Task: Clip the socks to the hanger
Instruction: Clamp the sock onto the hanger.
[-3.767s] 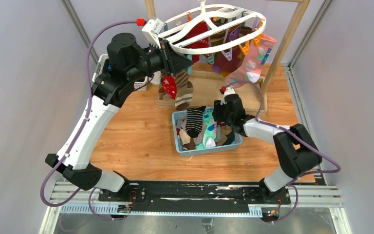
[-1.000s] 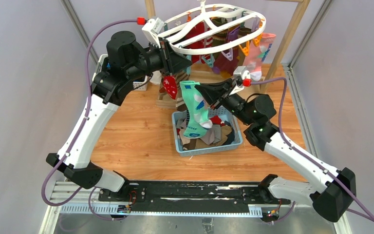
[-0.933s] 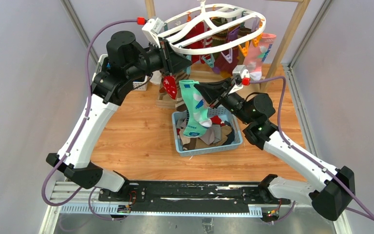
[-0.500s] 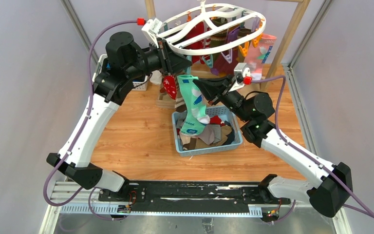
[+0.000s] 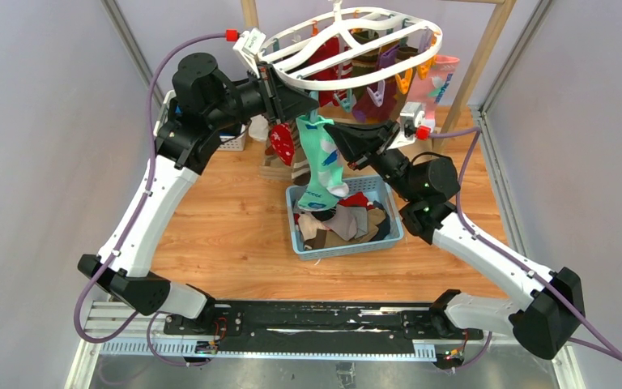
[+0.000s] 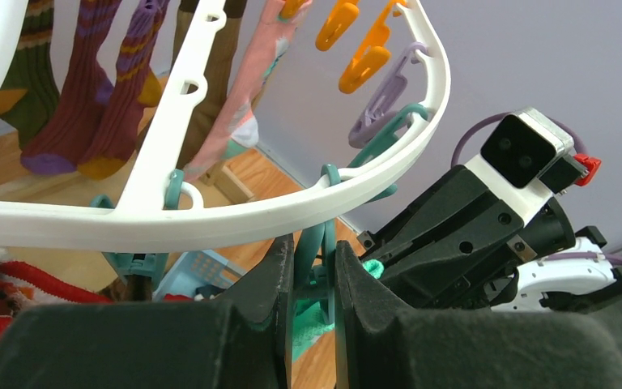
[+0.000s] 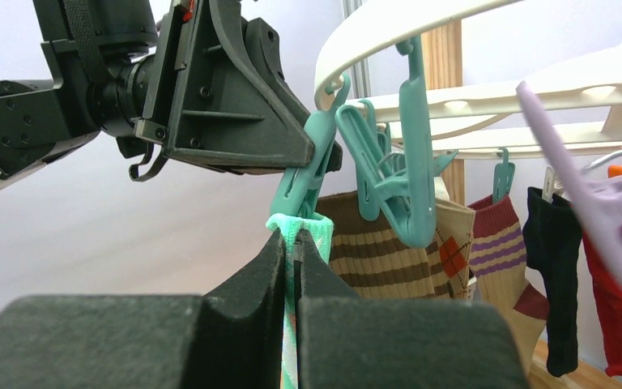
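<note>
Top external view: the hanger [image 5: 348,85] hangs at 12 o'clock over the table [image 5: 227,219], from a wooden frame [image 5: 476,63]. Several socks [image 5: 377,101] are clipped along its far side, toward 1 o'clock. The basket [image 5: 348,248] sits mid-table, at 6 o'clock of the hanger, with more socks heaped inside.

Left gripper [image 5: 304,104]: reaches in from 9 o'clock to the hanger's near rim. The left wrist view shows its fingers [image 6: 267,284] drawn close on a teal clip [image 6: 309,247] that dangles from the rim. The gap is narrow and the clip fills it.

Right gripper [image 5: 334,136]: comes in from 4 o'clock, with its tip just below the rim and beside the left gripper. Its jaws are pinched tight on the cuff of a mint sock [image 5: 321,158]. The sock hangs down toward 6 o'clock, its toe over the basket's 11 o'clock corner. Contact with the heap cannot be told.

Right wrist view: the cuff sits directly under the clip's lower end, touching or very nearly so. Whether the clip's mouth has hold of the cloth cannot be told. A second clip [image 7: 405,194] hangs just at 3 o'clock of it, in front of a striped sock [image 7: 368,243].
</note>
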You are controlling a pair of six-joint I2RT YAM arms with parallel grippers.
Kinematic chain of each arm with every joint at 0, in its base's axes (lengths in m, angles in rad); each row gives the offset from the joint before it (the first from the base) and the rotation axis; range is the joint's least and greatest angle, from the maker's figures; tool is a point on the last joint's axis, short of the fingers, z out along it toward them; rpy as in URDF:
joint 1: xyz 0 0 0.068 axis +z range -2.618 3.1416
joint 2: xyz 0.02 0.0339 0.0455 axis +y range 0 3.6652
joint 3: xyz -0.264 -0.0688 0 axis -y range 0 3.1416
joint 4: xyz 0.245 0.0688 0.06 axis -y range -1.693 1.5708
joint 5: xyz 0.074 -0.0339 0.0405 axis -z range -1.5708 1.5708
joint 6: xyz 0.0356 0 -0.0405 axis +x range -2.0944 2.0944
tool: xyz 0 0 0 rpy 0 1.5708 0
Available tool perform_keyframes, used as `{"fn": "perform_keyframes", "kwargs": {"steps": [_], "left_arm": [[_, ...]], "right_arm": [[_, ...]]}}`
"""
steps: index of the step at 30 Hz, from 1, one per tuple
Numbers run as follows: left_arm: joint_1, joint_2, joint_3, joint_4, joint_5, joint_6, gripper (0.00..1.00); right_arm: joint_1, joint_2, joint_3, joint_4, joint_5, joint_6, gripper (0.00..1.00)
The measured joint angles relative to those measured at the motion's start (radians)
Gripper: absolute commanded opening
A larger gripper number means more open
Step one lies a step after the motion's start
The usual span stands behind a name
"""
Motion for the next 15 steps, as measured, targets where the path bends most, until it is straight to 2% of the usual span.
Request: {"fn": "perform_keyframes", "kwargs": {"steps": [15], "left_arm": [[0.002,-0.005,-0.02,0.027,0.021,-0.023,0.0]], "right_arm": [[-0.01,0.028,-0.021,0.067,0.007,0.037,0.0]]}}
